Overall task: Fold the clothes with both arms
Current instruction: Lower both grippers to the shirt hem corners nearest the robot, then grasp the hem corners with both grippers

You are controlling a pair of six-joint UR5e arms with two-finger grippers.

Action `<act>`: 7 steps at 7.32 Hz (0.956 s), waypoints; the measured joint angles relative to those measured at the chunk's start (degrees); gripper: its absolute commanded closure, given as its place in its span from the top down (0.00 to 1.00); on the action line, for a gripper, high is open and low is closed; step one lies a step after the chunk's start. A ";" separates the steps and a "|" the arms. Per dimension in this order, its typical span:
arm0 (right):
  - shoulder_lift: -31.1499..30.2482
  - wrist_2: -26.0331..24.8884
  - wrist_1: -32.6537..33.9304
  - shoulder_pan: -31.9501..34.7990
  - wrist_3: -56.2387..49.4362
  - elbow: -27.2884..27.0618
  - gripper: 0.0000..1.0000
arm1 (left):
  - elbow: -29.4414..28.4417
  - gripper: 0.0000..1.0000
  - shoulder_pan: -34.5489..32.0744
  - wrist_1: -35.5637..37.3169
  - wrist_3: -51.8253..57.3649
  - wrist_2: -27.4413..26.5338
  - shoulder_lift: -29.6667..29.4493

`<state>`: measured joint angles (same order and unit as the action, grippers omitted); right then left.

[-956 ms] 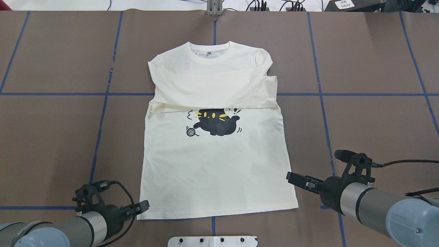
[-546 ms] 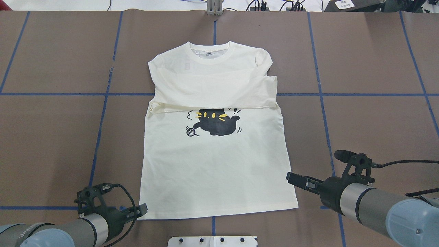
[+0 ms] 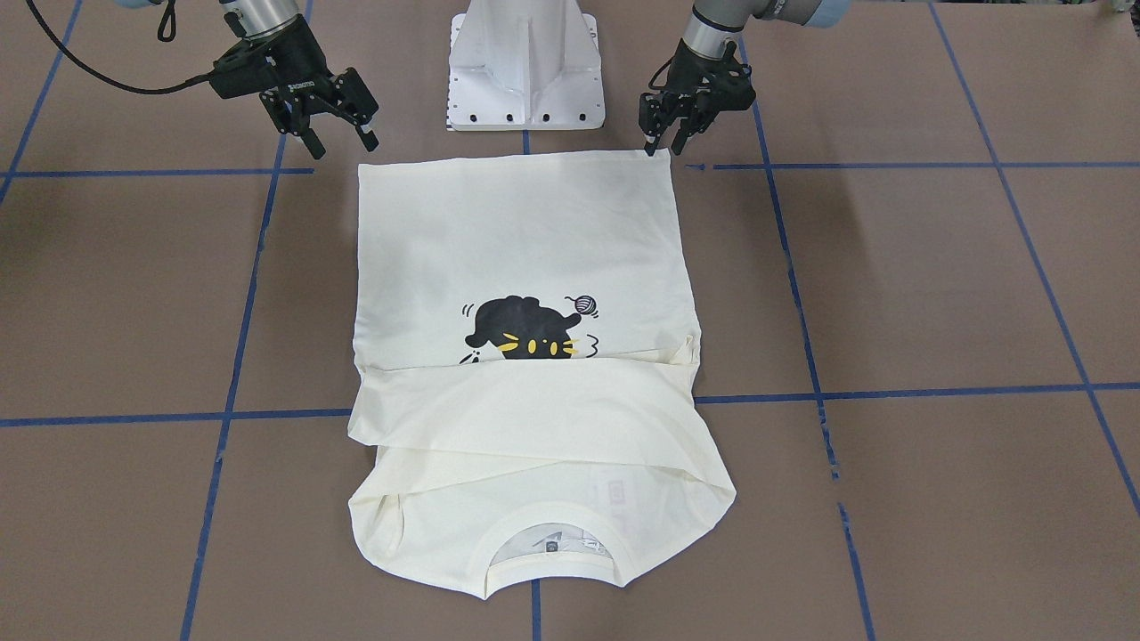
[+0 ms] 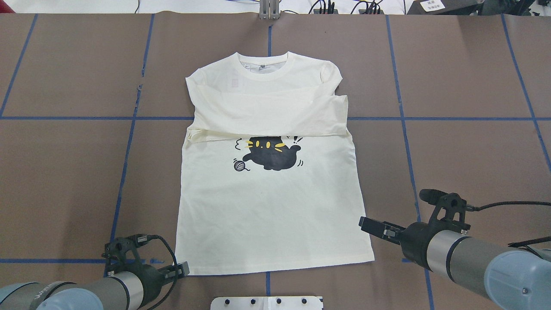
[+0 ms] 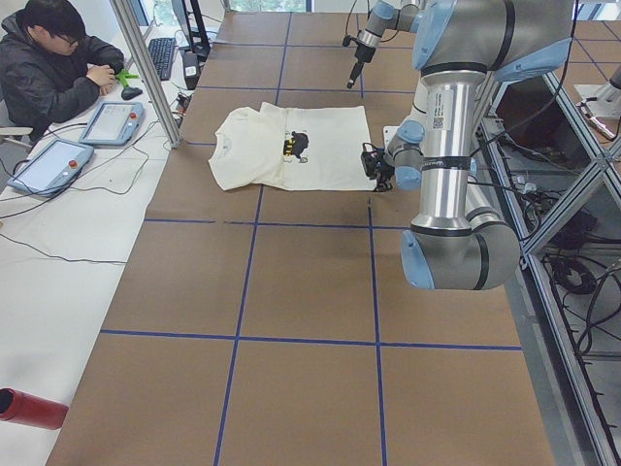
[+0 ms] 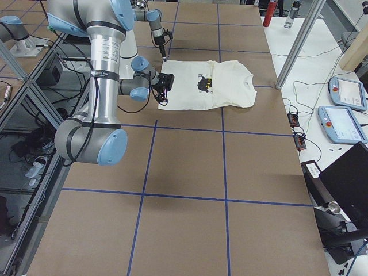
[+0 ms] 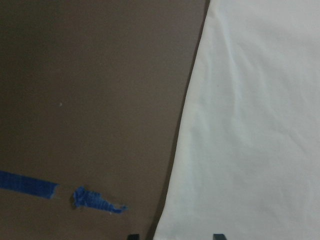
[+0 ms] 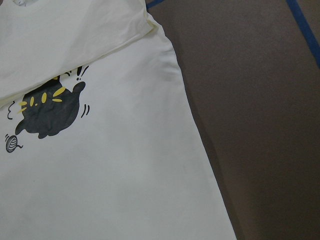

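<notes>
Shirt [image 4: 271,206] is thin, limp, light, prob. slides and sags. Take it by the robot-side hem corners. L gripper [image 3: 663,141] jaws apart at its corner. R gripper [image 3: 343,141] jaws wide, empty, nearby.

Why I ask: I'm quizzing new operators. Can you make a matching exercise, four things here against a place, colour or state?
1 left claw
2 right claw
3 sleeves
4 cat print

A black and yellow
B folded across the chest
C low at a shirt hem corner
D raised above the table

Pairs: 1-C, 2-D, 3-B, 4-A
</notes>
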<state>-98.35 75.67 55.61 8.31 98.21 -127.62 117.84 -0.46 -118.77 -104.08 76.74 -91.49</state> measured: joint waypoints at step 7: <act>0.00 -0.09 -0.15 -0.05 0.00 0.00 1.00 | -0.85 0.00 0.11 -0.12 0.02 0.19 -0.93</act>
<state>-98.35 75.59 55.46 8.26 98.22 -127.62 116.98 -0.35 -118.89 -104.06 76.93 -92.42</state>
